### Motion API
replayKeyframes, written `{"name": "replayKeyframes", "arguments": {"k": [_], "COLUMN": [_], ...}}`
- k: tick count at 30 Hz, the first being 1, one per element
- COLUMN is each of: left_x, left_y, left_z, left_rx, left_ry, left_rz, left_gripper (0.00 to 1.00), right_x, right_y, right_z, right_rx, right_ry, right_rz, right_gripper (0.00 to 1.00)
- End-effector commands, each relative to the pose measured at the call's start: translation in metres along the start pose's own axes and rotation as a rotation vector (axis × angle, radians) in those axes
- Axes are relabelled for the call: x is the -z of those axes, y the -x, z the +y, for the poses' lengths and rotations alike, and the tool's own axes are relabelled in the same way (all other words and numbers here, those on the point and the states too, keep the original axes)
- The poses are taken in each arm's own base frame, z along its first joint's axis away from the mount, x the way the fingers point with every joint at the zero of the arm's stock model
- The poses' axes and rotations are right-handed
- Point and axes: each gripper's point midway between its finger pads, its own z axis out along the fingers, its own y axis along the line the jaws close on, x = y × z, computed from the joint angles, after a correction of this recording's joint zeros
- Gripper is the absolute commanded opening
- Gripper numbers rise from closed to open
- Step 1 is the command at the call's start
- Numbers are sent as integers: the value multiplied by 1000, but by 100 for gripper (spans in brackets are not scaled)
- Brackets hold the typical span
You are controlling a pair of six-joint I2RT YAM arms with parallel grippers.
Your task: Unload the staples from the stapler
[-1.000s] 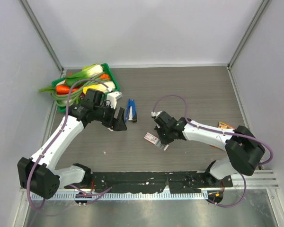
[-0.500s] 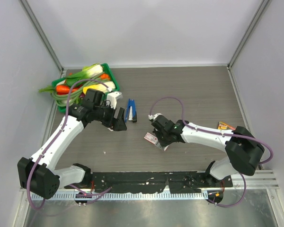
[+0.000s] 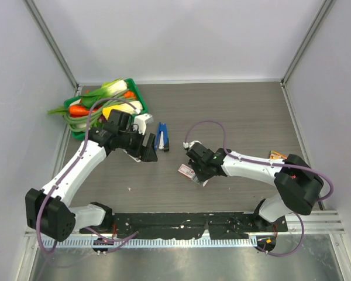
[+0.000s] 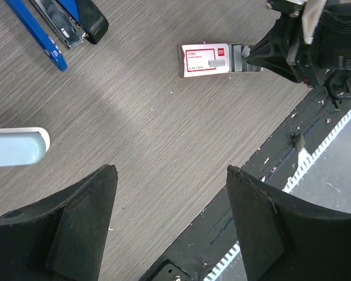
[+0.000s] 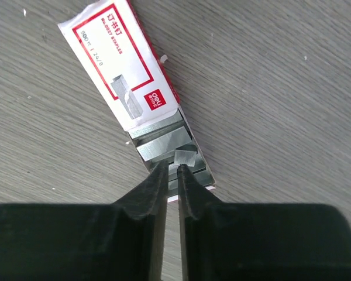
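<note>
While your right gripper point(image 5: 173, 167) is working at the pulled-out end of the staple box point(image 5: 114, 64), its jaws are sitting almost together with a short staple strip point(image 5: 185, 157) right at the tips; you can't tell whether it's pinching that strip. The stapler point(image 3: 162, 136) is lying opened on the table point(image 3: 240, 111), well apart from the box and just beside your left gripper point(image 4: 169, 175), which is hanging wide open and holding nothing. You're probably laying removed staples into the box tray, so the next move is asking for a small release and a straight lift, or the light box is going to drag along. A pale teal block point(image 4: 14, 146) and a green vegetable tray point(image 3: 139, 93) are to the stapler's left, and your left arm is on that side too
</note>
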Motion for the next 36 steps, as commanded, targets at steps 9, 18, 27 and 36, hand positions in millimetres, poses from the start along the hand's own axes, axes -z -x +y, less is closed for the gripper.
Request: {"name": "replayKeyframes", "arguments": {"k": [9,18,27,36], "left_x": [-68,-98,-122,-138], "left_y": [15,34,31,25], "left_z": [2,-2,1,3], "left_rx": [-124,-151,-154,-163], "left_ry": [1,-12,5,-2], "left_rz": [81,94,133,177], "left_gripper": [79,79,79,78], "right_x": [60,48,26,17], "right_y": [12,-30,-28,-21], "right_z": [-4,-11,-9,-16], "right_rx": [-607,-796,-812,-830], "right_ry": [117,158,151,134], "right_rz": [-313,-300,-304,-337], "right_gripper": [32,33,29,26]}}
